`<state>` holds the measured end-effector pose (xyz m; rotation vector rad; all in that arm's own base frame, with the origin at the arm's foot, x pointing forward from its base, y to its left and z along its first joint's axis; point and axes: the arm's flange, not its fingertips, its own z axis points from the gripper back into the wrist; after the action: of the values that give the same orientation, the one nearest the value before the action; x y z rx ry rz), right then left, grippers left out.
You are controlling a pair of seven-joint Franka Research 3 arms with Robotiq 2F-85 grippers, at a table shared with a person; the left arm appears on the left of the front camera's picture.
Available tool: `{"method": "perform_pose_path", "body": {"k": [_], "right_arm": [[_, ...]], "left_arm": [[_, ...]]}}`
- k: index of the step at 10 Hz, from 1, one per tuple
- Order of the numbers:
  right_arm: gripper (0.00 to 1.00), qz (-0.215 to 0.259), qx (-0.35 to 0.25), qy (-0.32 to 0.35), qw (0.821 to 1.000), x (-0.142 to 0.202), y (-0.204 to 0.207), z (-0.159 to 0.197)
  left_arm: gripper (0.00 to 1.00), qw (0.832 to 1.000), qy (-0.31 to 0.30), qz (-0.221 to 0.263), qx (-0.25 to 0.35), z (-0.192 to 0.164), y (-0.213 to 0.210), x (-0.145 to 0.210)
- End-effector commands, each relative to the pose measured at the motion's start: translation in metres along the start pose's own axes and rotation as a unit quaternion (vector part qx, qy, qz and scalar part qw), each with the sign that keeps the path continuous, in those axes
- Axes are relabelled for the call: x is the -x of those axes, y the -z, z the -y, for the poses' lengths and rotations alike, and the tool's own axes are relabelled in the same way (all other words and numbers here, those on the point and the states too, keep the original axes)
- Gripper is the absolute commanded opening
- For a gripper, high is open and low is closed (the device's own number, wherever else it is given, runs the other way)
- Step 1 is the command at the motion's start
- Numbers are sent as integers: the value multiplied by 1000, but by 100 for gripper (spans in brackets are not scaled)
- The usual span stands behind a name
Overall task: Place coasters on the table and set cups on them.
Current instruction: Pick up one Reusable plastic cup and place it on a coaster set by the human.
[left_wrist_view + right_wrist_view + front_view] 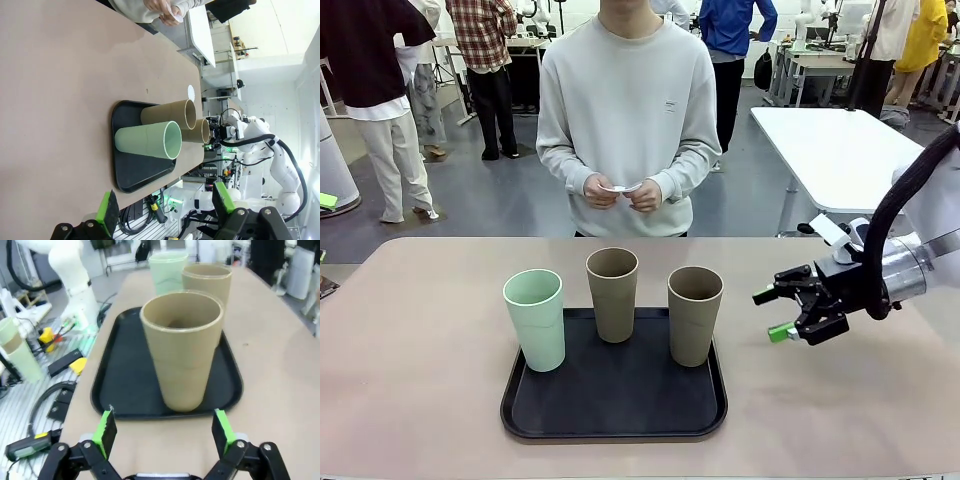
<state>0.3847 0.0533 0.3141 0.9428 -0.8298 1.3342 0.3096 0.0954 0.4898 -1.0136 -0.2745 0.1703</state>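
Note:
Three cups stand upright on a black tray (620, 400) on the table (420, 350): a mint green cup (534, 318) at the left, a brown cup (612, 293) at the back middle, and another brown cup (695, 314) at the right. My right gripper (775, 312) hovers open just right of the tray, level with that right brown cup (182, 350), which stands apart from it in front of its fingers (222, 430). My left gripper (165, 205) is open with nothing in it, well away from the green cup (147, 140). The person's hands hold thin white coasters (620, 187).
The person stands at the far side of the table, hands together at waist height. A glossy white table (840, 150) stands behind at the right. Bare tabletop lies on both sides of the tray (125, 365) and in front of it.

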Motion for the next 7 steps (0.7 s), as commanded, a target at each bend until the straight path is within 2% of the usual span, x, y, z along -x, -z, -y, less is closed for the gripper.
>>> {"method": "perform_pose_path", "body": {"k": [1, 4, 7], "right_arm": [[100, 63, 21, -30, 997, 20, 17, 11], [100, 84, 1, -34, 996, 31, 30, 21], [100, 109, 2, -38, 993, 27, 40, 24]], "left_arm": [[100, 1000, 7, 1, 10, -2, 0, 2], [100, 1000, 7, 1, 10, -2, 0, 2], [100, 1000, 7, 1, 10, -2, 0, 2]]}}
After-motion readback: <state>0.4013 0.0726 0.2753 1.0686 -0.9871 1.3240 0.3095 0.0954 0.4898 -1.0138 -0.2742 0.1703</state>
